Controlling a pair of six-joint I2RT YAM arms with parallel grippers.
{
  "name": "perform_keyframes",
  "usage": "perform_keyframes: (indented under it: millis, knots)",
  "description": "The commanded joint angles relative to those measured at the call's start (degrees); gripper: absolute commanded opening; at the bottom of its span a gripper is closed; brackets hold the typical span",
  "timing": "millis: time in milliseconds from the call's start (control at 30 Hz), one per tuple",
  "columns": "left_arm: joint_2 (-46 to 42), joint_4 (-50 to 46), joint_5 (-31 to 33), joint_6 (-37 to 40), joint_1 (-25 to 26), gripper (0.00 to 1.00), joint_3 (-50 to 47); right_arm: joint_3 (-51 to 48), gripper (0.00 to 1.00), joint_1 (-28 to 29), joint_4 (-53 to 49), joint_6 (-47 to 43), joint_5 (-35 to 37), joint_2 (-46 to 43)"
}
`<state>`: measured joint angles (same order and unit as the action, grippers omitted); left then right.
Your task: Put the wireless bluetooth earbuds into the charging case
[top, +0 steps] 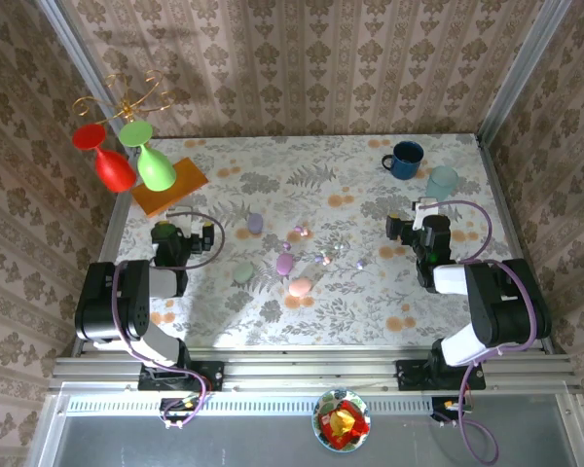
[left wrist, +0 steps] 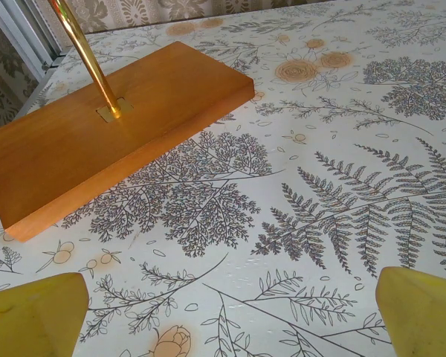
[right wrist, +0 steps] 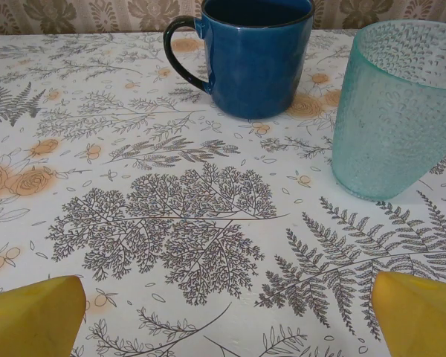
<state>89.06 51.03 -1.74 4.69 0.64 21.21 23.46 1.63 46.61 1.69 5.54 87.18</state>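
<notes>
I can read no text, label, brand, number or sign: not on the blue mug (right wrist: 256,59), the teal tumbler (right wrist: 398,111) or the wooden base (left wrist: 97,149).

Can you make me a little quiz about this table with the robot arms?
1. True or false: in the right wrist view, the blue mug stands left of the teal tumbler.
2. The left gripper is open. Which thing does it face? A) the wooden base B) a book C) a plate
3. What colour is the pastel case lying lowest in the top view?
Key: 1 true; 2 A; 3 pink.
</notes>
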Motion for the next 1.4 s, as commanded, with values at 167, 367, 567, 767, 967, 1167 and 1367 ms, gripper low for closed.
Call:
perform_keyframes:
  millis: [167,367,567,767,967,1167,1367]
  knots:
    - [0.1,1.2,0.0,-0.8,-0.3,1.00,1.4,-0.1,1.00,0.0,2.2,0.3,0.7,0.5]
    - [0.1,1.2,0.0,-0.9,-0.4,1.00,1.4,-0.1,1.00,0.0,2.2,0.3,0.7,0.5]
    - [0.1,1.2,0.5,-1.1,-0.3,1.00,1.4,0.0,1.00,0.0,2.2,0.4,0.7,0.5]
    - [0.1,1.2,0.5,-1.0,-0.3,1.00,1.4,0.0,1.00,0.0,2.1,0.4,0.6,0.5]
    - [0.0,1.8,-0.8,-0.5,-0.2,1.00,1.0,-0.2,1.00,0.0,2.3,0.4,0.6,0.4]
    - [-0.8,4.3,-2.5,2.5,1.4,1.00,-0.8,1.0,1.00,0.0,-0.8,-0.1,-0.7,-0.7]
    - [-3.5,9.3,-3.7,3.6,2.2,1.00,-4.7,1.8,1.00,0.3,-8.6,-0.8,-1.2,-9.0]
